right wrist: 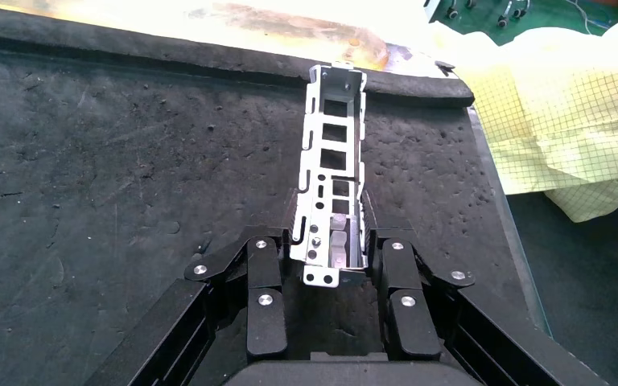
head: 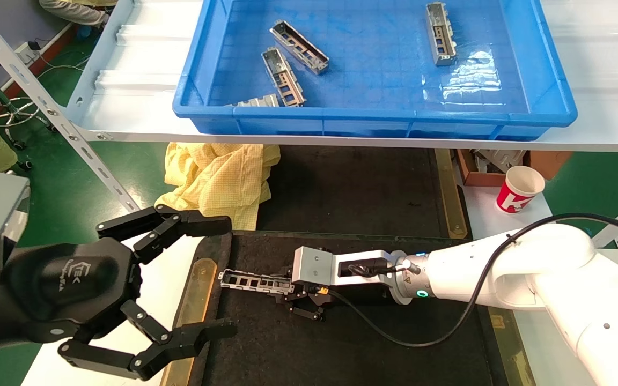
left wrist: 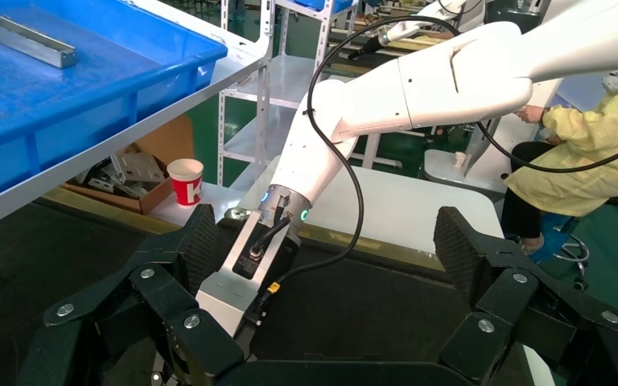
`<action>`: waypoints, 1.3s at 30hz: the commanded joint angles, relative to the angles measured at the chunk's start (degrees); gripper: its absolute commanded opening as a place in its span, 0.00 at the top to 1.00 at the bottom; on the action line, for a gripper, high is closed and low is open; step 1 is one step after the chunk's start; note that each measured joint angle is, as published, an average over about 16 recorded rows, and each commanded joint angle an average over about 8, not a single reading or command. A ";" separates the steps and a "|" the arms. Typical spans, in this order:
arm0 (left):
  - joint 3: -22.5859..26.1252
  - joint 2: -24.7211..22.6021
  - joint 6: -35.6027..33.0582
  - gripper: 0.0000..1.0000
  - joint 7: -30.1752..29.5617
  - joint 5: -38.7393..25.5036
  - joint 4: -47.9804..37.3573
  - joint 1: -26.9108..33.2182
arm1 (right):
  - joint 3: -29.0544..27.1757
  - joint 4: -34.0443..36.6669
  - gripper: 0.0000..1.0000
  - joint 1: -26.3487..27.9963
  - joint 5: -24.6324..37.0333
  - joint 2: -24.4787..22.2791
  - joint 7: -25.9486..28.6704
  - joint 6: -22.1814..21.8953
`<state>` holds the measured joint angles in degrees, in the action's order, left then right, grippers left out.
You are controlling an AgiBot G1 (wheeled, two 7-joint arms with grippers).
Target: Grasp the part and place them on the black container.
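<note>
The right end effector reaches in low over the wide, shallow black container with a rough matte floor and brass-coloured side strips. Its two black fingers are drawn in against the sides of a slim silvery metal channel part with rectangular cut-outs, holding it by one end. The free end of the part points toward the container's padded rim on the robot's left. From the right wrist view the part looks very near the floor or resting on it; which of the two cannot be told.

The step in hand appears to be the set-down. To do it well, the part should lie flat along its whole length on the matte floor before the fingers part, so that it neither drops nor tips. The fingers should then spread evenly, and the end effector should rise straight up to avoid dragging the thin piece across the rough surface.

The left end effector hangs spread wide and empty just beside the container's left edge, near the part's free end. Similar parts lie in the blue plastic bin on the bench above.
</note>
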<state>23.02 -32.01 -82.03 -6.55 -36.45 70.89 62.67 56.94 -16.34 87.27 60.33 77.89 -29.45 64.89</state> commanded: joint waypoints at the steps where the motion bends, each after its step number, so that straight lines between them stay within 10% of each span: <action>1: 0.00 0.00 0.00 0.00 0.00 0.00 0.00 0.00 | 0.39 -0.18 0.00 0.05 -0.29 0.00 -0.02 -0.18; 39: 0.00 0.01 0.01 0.00 0.00 0.01 -0.01 -0.01 | 1.41 4.36 0.00 5.04 -6.69 -1.83 -3.15 8.94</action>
<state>23.02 -32.00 -82.02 -6.55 -36.44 70.88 62.65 58.07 -12.27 92.17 53.53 75.75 -32.32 73.99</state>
